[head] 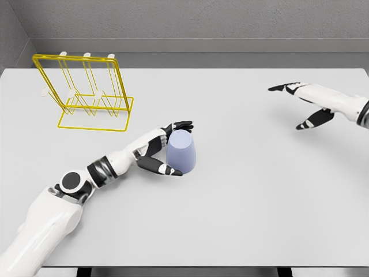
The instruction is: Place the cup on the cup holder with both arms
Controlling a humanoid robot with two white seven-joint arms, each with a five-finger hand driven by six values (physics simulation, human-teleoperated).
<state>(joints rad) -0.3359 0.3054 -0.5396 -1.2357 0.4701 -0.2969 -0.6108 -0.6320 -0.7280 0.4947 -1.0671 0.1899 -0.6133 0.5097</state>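
Fingers of the left hand point(164, 151) curve around the left flank of the cup point(182, 152), the upper fingertips reaching over near its top edge and the thumb lying along the table point(242, 196) under its lower left side. The grip looks like a wrap that touches the cup wall, though whether it is truly squeezed tight is hard to tell. The pale lavender cup stands just left of the frame's centre, apparently mouth-down, its long axis upright and narrowing slightly toward the top.

The right hand point(305, 103) hovers in the upper right of the frame, fingers spread and holding nothing, well apart from the cup. So the left hand is plainly the nearer one.

The yellow wire cup holder point(86, 92) stands in the upper left of the frame, up and to the left of the cup. My guess is the coming move depends on carrying the cup that way, back across the left forearm's line.
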